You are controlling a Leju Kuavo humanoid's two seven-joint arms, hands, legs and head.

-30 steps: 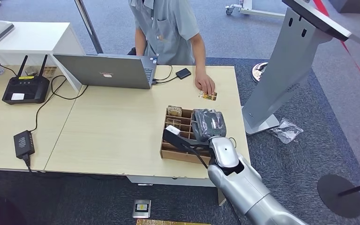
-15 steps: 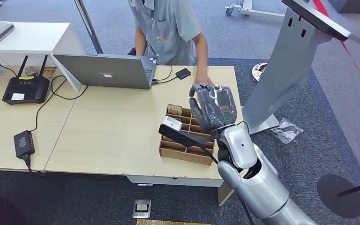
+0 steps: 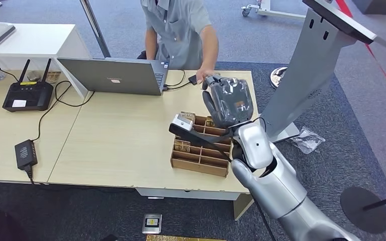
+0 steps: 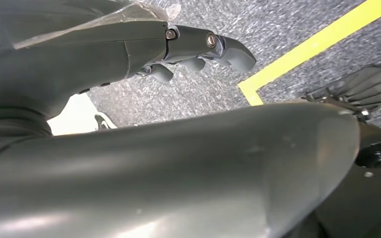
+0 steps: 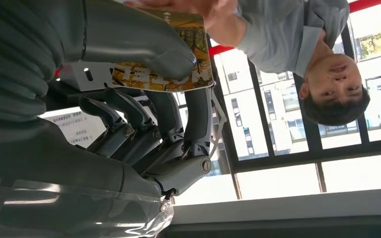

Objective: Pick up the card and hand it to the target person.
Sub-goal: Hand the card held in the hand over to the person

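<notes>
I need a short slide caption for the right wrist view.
Right hand holds a yellow picture card while the person's hand takes it.

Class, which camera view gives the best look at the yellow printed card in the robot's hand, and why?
The right wrist view: the yellow printed card is close and its print shows, pinched by the right hand while a person's hand touches it. The head view shows the hand's back, which hides the card. The left wrist view faces the floor.
</notes>
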